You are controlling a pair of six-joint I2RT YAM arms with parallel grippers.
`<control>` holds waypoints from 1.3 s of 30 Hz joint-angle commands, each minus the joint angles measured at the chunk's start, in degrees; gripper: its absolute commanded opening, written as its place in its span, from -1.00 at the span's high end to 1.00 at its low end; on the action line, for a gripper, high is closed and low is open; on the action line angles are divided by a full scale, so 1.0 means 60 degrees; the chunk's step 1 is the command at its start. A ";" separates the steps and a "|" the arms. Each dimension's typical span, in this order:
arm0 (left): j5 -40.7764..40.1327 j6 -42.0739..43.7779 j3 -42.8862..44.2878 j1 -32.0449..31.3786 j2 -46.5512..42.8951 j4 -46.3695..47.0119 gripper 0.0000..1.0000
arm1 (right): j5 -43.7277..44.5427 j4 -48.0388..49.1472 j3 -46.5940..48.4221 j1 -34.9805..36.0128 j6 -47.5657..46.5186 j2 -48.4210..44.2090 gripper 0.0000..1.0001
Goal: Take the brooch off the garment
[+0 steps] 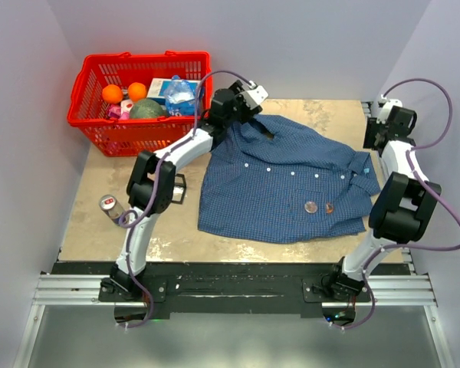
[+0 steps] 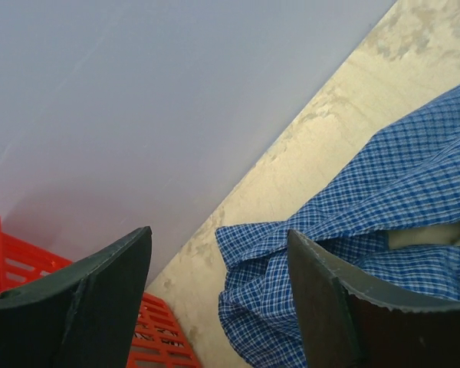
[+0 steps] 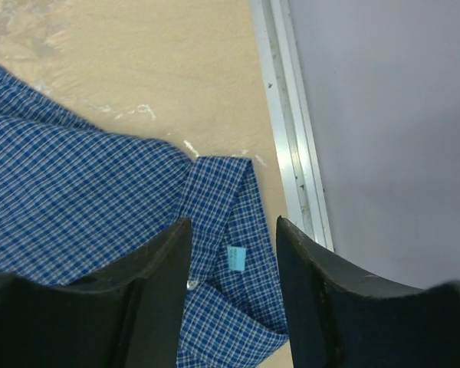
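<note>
My left jaws [image 2: 216, 234] stand wide with nothing between them. My right jaws [image 3: 232, 222] are set narrower, also empty, hovering over the collar [image 3: 221, 192] and its small blue tag [image 3: 235, 257]. No grip on anything.

Top view: the brooch [image 1: 329, 207] is a tiny dark red dot on the shirt [image 1: 276, 184], chest area, near the collar end and the near hem. A rounder brownish spot [image 1: 310, 205] sits just beside it at 9 o'clock; I can't tell what that is. The brooch lies at 7 o'clock from my right jaws and well apart from my left, which are up at the shirt's 11 o'clock corner beside the red basket [image 1: 146, 57].

My read of the step: take hold of the shirt. Right goes first, since it's closer. Come down, pinch only the cloth, not the ornament. Left should grip the fabric at the shirt's top edge.

Shirt's long axis runs 9 to 3 o'clock along the button row, collar pointing to 3. The brooch is too small to give its axis or pin direction.
</note>
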 commanded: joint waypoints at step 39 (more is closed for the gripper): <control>0.4031 -0.0754 -0.2429 -0.4537 -0.0375 -0.1283 -0.18 | -0.4048 -0.4477 -0.4419 -0.0002 -0.3367 -0.6065 0.23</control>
